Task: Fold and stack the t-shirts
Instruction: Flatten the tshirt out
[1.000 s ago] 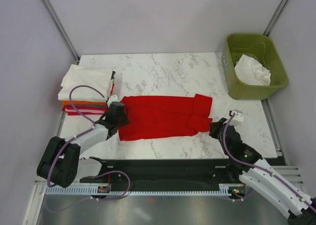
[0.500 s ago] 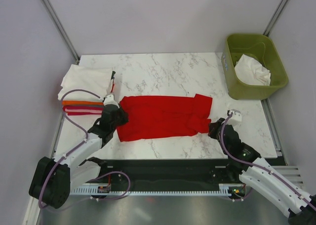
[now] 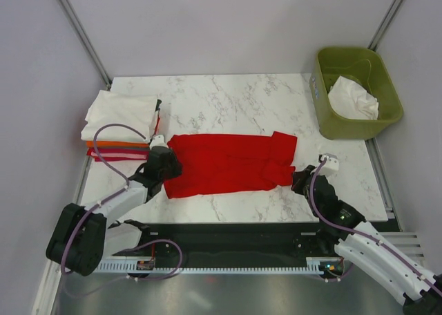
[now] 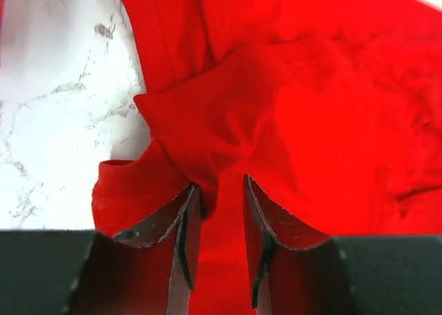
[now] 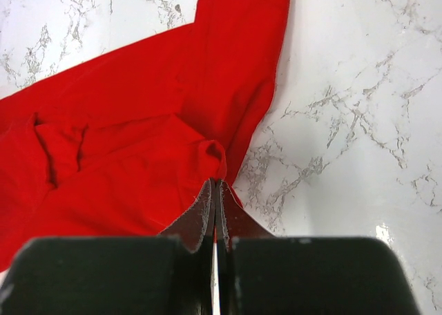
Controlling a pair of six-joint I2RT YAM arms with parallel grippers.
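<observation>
Stack (image 3: 119, 121) begun; red shirt (image 3: 224, 164) only half-folded — left fingers (image 4: 181, 226), part-open, close around a fold; right fingers (image 5: 198, 218), closed tight, nip its edge.

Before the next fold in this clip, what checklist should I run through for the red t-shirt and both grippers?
1. Right gripper pinching the bright red cotton t-shirt: ok, fingers shut on the edge of its right end.
2. Left gripper holding the left end: cannot tell; cloth sits between fingers that stand apart.
3. Shirt lying smooth on the white marble table: not ok, the right end is bunched.
4. Stack of folded shirts, white on top, clear of the red one: ok, they lie apart.
</observation>
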